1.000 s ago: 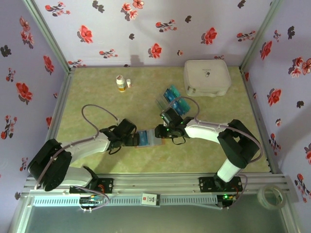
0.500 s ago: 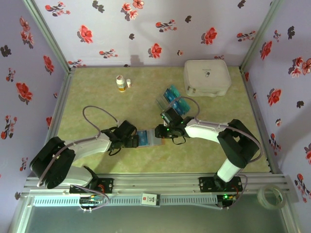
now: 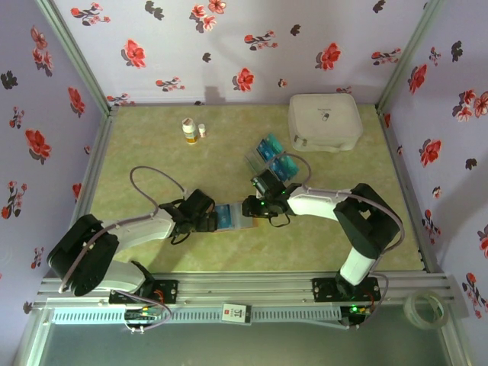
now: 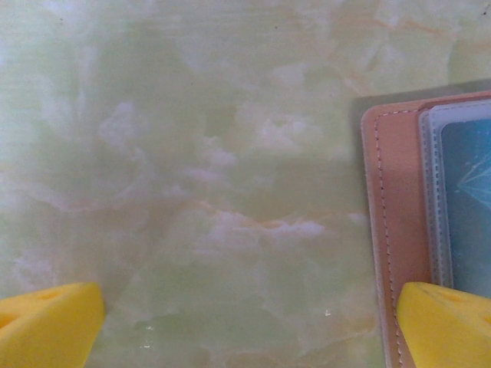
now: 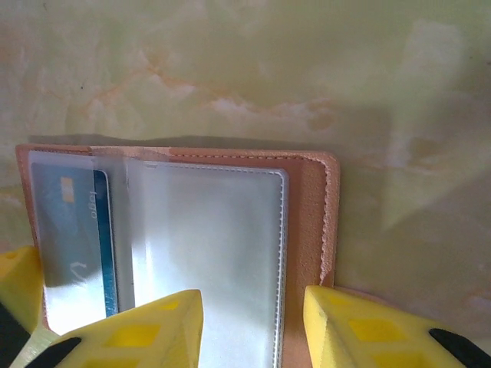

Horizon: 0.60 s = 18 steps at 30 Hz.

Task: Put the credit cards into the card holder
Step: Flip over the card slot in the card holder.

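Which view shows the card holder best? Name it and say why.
Right wrist: the card holder lies open, with its clear sleeves and one blue card plain. Left wrist catches one edge strip; top external shows it small, details lost.

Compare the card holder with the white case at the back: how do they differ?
The card holder is pinkish-brown; the white case is white. The card holder is far smaller than the white case. The card holder lies open mid-table, a blue card in its clear sleeve; the white case looks closed, at the far right corner. Both are rounded rectangles lying flat.
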Available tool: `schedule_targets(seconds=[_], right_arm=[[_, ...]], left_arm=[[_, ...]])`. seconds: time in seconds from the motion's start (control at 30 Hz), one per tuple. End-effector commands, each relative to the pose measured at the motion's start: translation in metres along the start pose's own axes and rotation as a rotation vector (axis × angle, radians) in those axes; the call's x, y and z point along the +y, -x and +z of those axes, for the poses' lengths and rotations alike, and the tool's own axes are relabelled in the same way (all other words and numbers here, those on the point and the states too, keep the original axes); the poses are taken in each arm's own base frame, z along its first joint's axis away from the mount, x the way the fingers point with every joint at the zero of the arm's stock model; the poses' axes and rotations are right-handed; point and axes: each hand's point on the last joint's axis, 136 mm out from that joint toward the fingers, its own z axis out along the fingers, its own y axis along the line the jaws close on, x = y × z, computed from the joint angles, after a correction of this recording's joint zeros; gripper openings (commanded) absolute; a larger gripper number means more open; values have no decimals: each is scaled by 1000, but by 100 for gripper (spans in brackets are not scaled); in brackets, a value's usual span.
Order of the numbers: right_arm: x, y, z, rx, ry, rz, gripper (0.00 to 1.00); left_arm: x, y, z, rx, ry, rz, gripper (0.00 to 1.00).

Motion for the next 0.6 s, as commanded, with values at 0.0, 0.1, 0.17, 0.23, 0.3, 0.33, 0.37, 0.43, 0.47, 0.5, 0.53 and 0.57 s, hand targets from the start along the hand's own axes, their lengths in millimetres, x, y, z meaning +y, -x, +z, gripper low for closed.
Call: schedule_targets(seconds=[0.0,0.1,0.17,0.23,0.3,0.33,0.37,0.43,0.47,0.5,0.53,0.57], right_arm=[[4,-3,9,27,36,30,40],[9,-3,9,30,61,37,40],[11,-4,10,33,73,40,40],[14,-4,10,36,88,45,40],[18,-4,11,39,103,46,40],[19,-5,11,41,107,48,40],[20,-5,11,42,111,49,39],[23,-5,12,42,121,48,39],[24,-5,12,43,126,49,39],[27,-4,11,39,133,50,39],[27,-4,11,41,135,51,39],[30,-4,10,37,144,50,39]], left_arm=[[3,-15,11,42,13,6,100],[2,-14,11,40,12,7,100],[2,-14,11,40,11,6,100],[2,-15,11,43,12,7,100],[2,-15,11,44,13,8,100],[2,-15,12,43,13,7,100],[2,-15,12,44,13,6,100],[3,-15,12,45,15,6,100],[3,-16,12,45,14,6,100],[2,-16,12,45,15,6,100],[2,-16,12,44,14,5,100],[2,-16,12,45,14,5,100]])
